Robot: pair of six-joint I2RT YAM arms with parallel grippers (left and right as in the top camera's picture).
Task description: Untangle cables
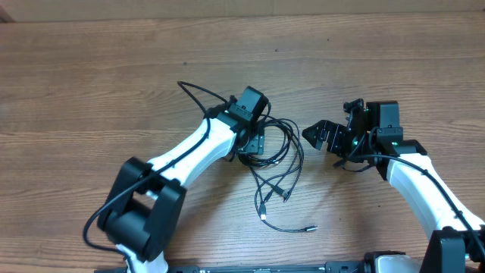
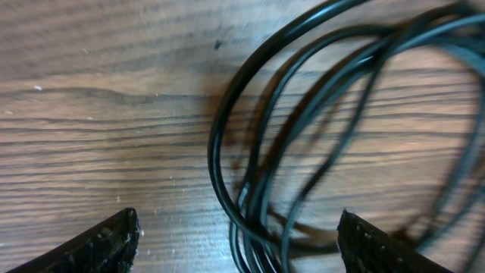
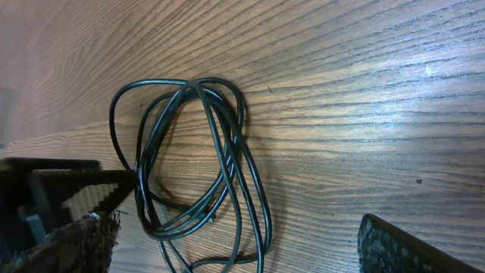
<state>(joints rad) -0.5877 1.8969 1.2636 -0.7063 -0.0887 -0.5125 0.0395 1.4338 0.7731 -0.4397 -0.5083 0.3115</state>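
Lining up grab, we find cables (image 1: 276, 161) bunched at bench (image 1: 114, 76) centre. Wide-open left end effector (image 2: 241, 246) straddles loops, holding nothing; right end effector (image 1: 324, 136), at 3 o'clock, wide, empty. Next, likely: pinch one strand, pull apart.

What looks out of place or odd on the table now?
The black cables lie bunched in overlapping loops on the wooden table, plug ends trailing out. Tangled, but nothing looks spilled or damaged.

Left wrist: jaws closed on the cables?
No: both fingers stand wide apart, the cables lying loose on the table between them.
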